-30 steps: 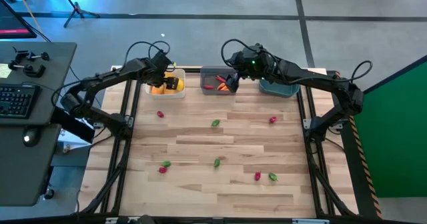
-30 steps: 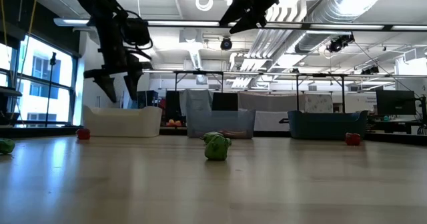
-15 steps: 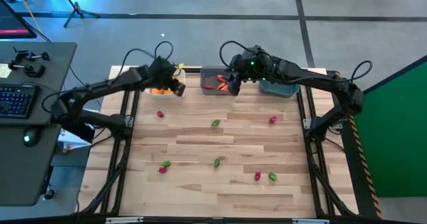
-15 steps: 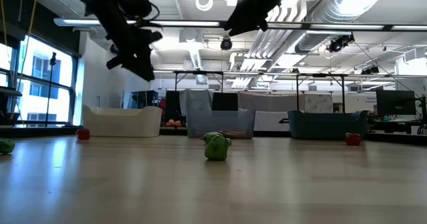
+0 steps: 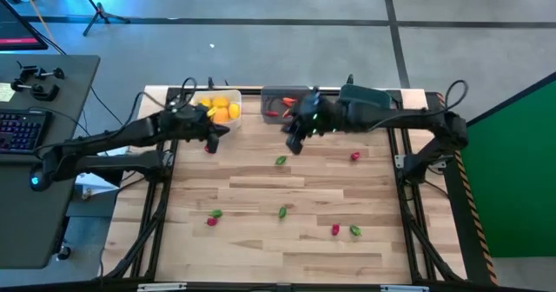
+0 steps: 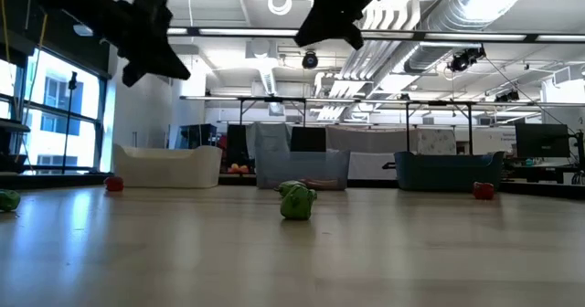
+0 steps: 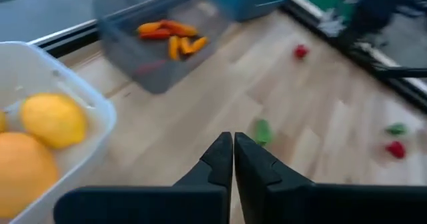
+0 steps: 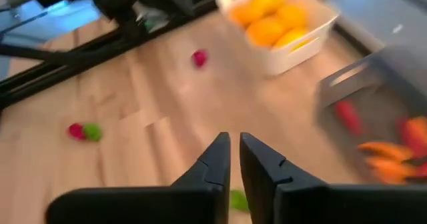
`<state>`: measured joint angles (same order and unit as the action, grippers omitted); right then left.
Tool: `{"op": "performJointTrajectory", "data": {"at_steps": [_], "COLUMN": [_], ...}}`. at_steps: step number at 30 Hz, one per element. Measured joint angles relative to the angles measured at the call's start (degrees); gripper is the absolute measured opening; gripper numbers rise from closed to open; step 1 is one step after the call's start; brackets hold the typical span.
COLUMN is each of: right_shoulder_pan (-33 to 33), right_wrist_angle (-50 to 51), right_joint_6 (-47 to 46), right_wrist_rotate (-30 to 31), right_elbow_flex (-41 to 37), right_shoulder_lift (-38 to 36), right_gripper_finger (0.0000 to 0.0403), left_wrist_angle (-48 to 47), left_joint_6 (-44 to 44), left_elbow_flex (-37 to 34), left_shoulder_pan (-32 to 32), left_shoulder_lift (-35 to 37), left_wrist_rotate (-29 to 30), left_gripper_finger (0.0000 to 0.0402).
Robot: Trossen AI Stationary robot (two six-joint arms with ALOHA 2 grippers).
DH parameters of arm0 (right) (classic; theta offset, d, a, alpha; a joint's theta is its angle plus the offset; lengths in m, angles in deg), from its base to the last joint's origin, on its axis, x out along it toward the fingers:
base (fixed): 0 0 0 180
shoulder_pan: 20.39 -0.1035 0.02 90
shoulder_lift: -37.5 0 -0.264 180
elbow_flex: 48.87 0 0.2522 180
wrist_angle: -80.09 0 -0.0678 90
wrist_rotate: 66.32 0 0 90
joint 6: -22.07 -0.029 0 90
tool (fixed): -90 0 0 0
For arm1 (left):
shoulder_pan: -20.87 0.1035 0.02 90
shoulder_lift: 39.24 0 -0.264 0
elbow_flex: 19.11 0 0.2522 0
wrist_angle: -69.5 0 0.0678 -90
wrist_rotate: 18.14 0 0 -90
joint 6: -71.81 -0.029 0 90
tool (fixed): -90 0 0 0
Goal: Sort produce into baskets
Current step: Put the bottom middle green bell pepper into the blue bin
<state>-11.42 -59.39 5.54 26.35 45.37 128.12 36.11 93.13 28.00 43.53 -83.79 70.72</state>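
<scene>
Three baskets stand in a row at the table's far edge. The white basket (image 5: 217, 109) holds yellow-orange fruits, and the grey basket (image 5: 278, 105) holds orange-red pieces. The teal basket (image 5: 365, 95) is mostly covered by my right arm. Small red and green produce pieces lie scattered on the wood, such as a red one (image 5: 208, 148) and a green one (image 5: 281, 160). My left gripper (image 5: 217, 134) hangs shut and empty just near of the white basket, above that red piece. My right gripper (image 5: 291, 144) hangs shut and empty near of the grey basket, close to the green piece.
More pieces lie toward the near edge: a green and red pair (image 5: 213, 216), a green one (image 5: 283, 211), and a red (image 5: 335, 229) and green (image 5: 355, 230) pair. Another red piece (image 5: 354, 156) lies at mid right. Bare wood lies between them.
Both grippers have left the space over the baskets and come toward the table's near edge, out over the open wood. My left gripper's fingers have closed. Baskets and scattered pieces have stayed where they were.
</scene>
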Motion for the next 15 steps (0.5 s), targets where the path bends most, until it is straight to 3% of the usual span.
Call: {"op": "performJointTrajectory", "data": {"at_steps": [8,15], "right_shoulder_pan": [-10.79,-18.98], "right_wrist_angle": [-2.94,-2.40], "right_joint_6": [-14.75,-36.74], "right_wrist_rotate": [0.29,1.85], "right_elbow_flex": [-0.03,-0.07], "right_shoulder_lift": [8.51,13.63], "right_gripper_finger": [0.0079,0.0167], "left_wrist_angle": [-0.07,-0.30], "left_joint_6": [2.71,4.87], "left_elbow_flex": [-4.51,-7.05], "left_shoulder_pan": [-7.10,-10.16], "left_shoulder_lift": [11.78,17.88], "left_wrist_rotate": [-0.02,0.51], "left_gripper_finger": [0.0001,0.0000]}}
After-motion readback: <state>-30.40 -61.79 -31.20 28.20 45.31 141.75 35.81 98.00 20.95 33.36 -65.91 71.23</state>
